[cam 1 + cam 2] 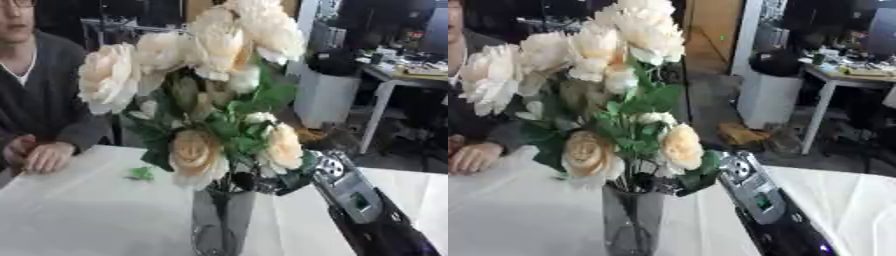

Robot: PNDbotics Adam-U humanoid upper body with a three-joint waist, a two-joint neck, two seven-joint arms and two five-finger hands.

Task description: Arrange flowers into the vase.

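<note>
we look down at a white table (pixel 79 210) with a tall clear glass vase (pixel 221 220) standing near its front middle. a bunch of cream and pale peach artificial flowers (pixel 197 60) with green leaves already sits in the vase, the stems running down inside the glass and the blooms spreading high above its rim. one peach rose (pixel 194 155) hangs low, just over the vase mouth. a small green leaf scrap (pixel 140 173) lies on the table to the left of the vase, apart from it.

our right arm (pixel 359 200) comes in from the lower right, black with a silver section, reaching up toward the vase rim. its hand is hidden behind the leaves there, so we cannot tell whether the fingers are apart or closed on a stem. our left hand does not appear in either view.
</note>
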